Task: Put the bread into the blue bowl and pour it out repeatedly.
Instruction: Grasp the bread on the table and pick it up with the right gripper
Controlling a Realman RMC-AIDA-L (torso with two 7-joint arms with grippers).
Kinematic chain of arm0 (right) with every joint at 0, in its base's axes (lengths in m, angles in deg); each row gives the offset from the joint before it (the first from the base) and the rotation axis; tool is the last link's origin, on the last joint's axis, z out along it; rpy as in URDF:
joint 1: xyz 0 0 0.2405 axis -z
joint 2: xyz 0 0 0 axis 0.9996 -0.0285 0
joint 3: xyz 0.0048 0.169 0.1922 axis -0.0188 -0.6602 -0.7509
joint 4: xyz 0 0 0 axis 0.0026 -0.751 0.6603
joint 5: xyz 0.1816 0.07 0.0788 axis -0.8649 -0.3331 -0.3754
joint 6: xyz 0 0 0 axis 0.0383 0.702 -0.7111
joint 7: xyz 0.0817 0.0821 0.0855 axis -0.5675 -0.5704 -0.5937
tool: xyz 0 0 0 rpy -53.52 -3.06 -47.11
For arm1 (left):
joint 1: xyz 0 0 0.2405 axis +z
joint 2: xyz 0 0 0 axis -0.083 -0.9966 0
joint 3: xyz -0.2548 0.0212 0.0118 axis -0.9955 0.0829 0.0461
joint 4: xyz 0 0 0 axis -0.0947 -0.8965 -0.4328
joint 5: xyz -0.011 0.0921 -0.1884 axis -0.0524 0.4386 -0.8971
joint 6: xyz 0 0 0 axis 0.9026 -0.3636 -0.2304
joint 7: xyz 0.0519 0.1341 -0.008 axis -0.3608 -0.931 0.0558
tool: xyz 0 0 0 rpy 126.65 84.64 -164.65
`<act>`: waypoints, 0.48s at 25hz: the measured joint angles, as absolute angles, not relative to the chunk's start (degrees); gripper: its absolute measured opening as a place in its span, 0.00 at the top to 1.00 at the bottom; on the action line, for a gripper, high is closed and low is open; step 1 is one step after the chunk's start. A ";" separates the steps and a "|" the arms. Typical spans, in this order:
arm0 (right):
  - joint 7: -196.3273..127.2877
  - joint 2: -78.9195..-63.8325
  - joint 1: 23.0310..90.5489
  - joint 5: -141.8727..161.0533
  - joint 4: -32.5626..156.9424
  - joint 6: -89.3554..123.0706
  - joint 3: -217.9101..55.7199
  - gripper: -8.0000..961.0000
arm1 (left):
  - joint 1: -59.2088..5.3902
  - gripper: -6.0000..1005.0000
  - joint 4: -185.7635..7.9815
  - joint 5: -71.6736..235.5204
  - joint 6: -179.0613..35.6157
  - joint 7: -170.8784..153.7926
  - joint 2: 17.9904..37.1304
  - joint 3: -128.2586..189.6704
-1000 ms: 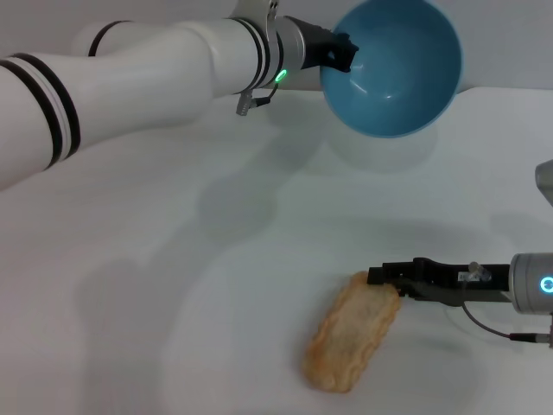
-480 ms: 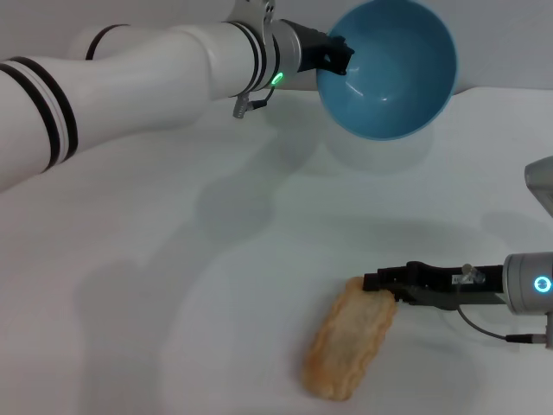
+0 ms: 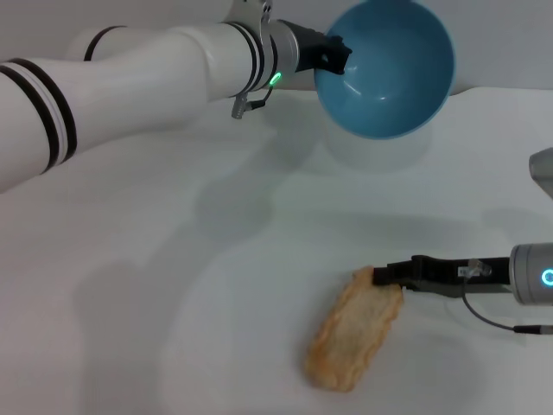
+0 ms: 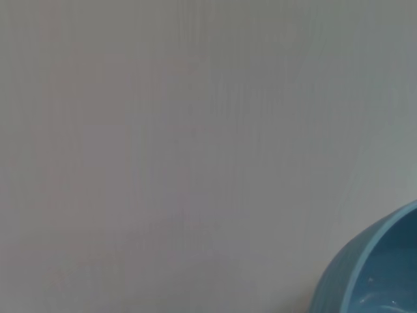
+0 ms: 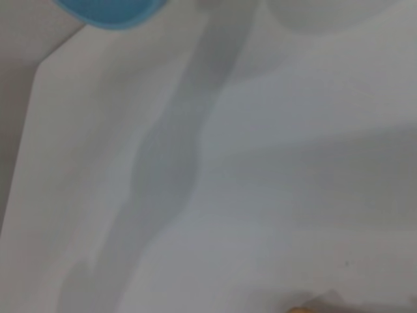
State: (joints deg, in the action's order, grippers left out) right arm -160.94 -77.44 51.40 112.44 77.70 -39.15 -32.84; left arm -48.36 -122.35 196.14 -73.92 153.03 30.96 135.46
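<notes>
Glossy blue bowl (image 3: 386, 67) tilted in clenched left gripper (image 3: 339, 55); right gripper (image 3: 382, 276), grip unclear, at ridged bread (image 3: 354, 330).

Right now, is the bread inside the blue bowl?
No, the bread lies on the white table, while the left gripper holds the blue bowl tipped and empty.

Lab-like: bare white table (image 3: 173, 259)

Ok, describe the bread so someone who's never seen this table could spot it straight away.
On the white table, look to the near side, by the right gripper, whose dark fingers reach its end. The bread lies flat there: a long golden-brown loaf with a ridged edge, the only thing on the table, while the blue bowl hangs tilted in the left gripper.
</notes>
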 joint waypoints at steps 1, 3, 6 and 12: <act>-160.94 -77.44 51.40 112.44 77.70 -39.15 -32.84 0.69 | -48.31 0.99 -122.35 196.12 -73.89 153.03 30.98 135.46; -158.19 -77.50 51.44 111.29 78.68 -40.49 -33.06 0.71 | -48.15 0.99 -122.35 195.99 -73.75 153.03 31.01 135.42; -153.34 -77.42 51.68 107.47 80.61 -43.62 -33.07 0.74 | -47.94 0.99 -122.37 195.68 -73.39 153.03 31.02 135.37; -152.16 -77.26 53.09 106.40 90.06 -48.23 -32.95 0.78 | -48.04 0.99 -122.33 195.54 -73.33 153.08 31.14 135.35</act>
